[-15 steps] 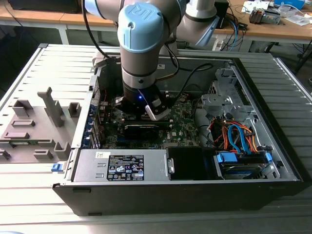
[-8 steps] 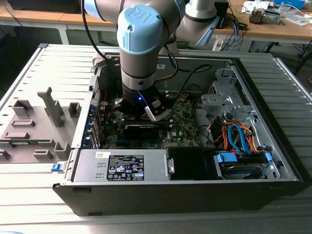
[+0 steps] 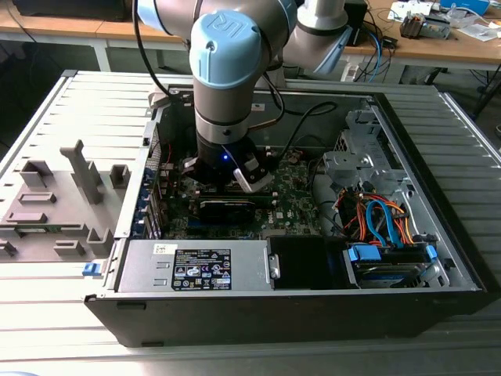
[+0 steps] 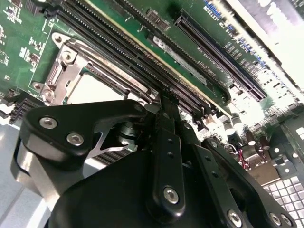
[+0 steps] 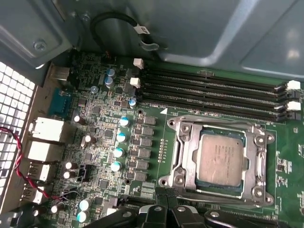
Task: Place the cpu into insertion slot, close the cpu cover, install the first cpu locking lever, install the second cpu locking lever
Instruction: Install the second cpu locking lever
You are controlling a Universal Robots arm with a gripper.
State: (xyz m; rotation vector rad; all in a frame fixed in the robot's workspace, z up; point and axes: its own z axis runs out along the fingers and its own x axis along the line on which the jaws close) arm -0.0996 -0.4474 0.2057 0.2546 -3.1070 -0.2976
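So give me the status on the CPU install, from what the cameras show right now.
Done: the silvery-tan square cpu sits in the metal-rimmed insertion slot, with the silvery frame cpu cover down around it. In hand: nothing visible; the black gripper hovers beside the slot. Whether the locking levers are latched can't be told.

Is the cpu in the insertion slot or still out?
In. The cpu lies flat inside the insertion slot, and the cpu cover frames it.
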